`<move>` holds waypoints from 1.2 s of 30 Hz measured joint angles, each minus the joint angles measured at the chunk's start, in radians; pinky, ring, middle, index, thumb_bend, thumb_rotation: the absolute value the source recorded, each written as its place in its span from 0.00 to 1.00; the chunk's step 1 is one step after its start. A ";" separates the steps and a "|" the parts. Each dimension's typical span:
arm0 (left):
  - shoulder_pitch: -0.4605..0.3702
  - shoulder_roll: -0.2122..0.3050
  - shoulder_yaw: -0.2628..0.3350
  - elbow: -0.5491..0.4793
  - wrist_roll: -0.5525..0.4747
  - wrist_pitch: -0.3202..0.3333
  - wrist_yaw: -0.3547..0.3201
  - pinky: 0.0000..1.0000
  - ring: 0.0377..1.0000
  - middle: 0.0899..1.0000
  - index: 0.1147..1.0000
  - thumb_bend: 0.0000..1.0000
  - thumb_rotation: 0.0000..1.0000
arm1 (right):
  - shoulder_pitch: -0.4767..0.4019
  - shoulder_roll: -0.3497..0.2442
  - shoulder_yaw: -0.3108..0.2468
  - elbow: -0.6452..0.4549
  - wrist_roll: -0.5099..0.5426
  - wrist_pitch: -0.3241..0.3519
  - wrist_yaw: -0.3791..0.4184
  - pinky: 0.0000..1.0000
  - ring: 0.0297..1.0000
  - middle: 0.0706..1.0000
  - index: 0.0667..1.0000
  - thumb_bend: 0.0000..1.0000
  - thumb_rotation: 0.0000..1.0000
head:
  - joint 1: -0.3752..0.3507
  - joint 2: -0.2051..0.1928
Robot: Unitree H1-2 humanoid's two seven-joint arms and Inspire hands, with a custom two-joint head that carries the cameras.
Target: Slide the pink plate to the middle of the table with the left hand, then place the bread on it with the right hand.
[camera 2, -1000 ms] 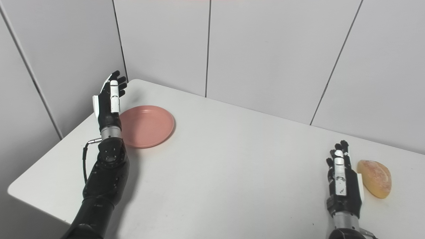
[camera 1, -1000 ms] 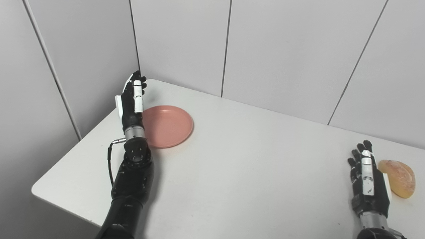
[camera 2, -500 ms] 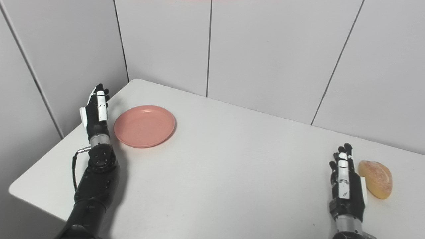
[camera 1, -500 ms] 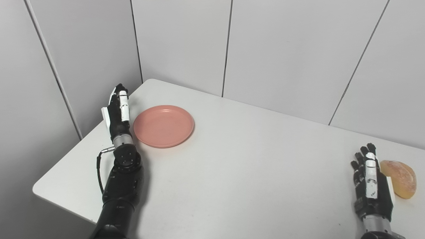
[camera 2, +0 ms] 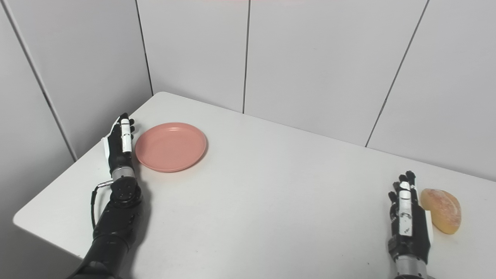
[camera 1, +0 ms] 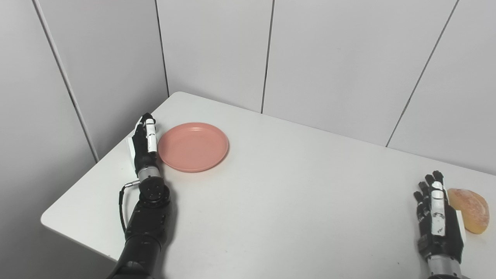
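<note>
While right robot hand (camera 1: 440, 228) waits open beside bread (camera 1: 469, 210), left robot hand (camera 1: 144, 144) open beside pink plate (camera 1: 193, 147)

White table (camera 1: 294, 193) carries pink plate (camera 1: 193, 146); bread (camera 1: 467, 210).

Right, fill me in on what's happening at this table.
A humanoid robot is setting up to slide the round pink plate toward the middle of the white table. Its left hand stands open, on edge, right beside the plate's left rim; contact can't be confirmed. The right hand waits open at the table's right end, next to the golden-brown bread roll, not holding it. The plate sits near the far left corner.
</note>
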 measured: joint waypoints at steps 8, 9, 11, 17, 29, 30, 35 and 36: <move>-0.003 0.002 -0.037 -0.004 -0.018 0.026 -0.025 0.83 0.83 0.80 0.78 0.48 1.00 | 0.013 0.000 -0.001 -0.020 0.002 0.026 0.000 1.00 1.00 1.00 1.00 0.63 0.86 | -0.006 0.003; -0.003 0.002 -0.044 -0.006 -0.018 0.030 -0.033 0.83 0.83 0.80 0.78 0.49 1.00 | 0.013 0.000 0.000 -0.020 0.002 0.029 -0.001 1.00 1.00 1.00 1.00 0.64 0.86 | -0.006 0.003; -0.003 0.001 -0.062 -0.010 -0.018 0.037 -0.047 0.83 0.84 0.81 0.78 0.49 1.00 | 0.013 0.001 0.000 -0.021 0.001 0.033 -0.001 1.00 1.00 1.00 1.00 0.65 0.87 | -0.008 0.003; -0.012 -0.017 -0.080 -0.030 -0.081 0.059 -0.097 0.84 0.84 0.82 0.79 0.49 1.00 | 0.017 0.001 0.003 -0.029 -0.007 0.042 -0.011 1.00 1.00 1.00 1.00 0.63 0.87 | -0.009 0.005; -0.013 -0.077 -0.114 -0.117 -0.149 0.146 -0.180 0.84 0.82 0.80 0.80 0.45 1.00 | 0.040 0.002 0.009 -0.092 -0.007 0.081 -0.015 1.00 1.00 1.00 1.00 0.61 0.87 | -0.029 0.018; -0.013 -0.080 -0.118 -0.123 -0.149 0.155 -0.186 0.84 0.82 0.81 0.80 0.45 1.00 | 0.040 0.002 0.009 -0.093 -0.007 0.084 -0.015 1.00 1.00 1.00 1.00 0.62 0.86 | -0.035 0.015; -0.006 -0.092 -0.174 -0.148 -0.139 0.174 -0.221 0.84 0.84 0.81 0.80 0.44 1.00 | 0.040 0.006 0.008 -0.088 -0.008 0.086 -0.020 1.00 1.00 1.00 1.00 0.61 0.85 | -0.063 0.021; -0.004 -0.094 -0.183 -0.153 -0.139 0.178 -0.232 0.84 0.84 0.82 0.80 0.45 1.00 | 0.040 0.006 0.009 -0.085 -0.009 0.086 -0.020 1.00 1.00 1.00 1.00 0.61 0.85 | -0.064 0.021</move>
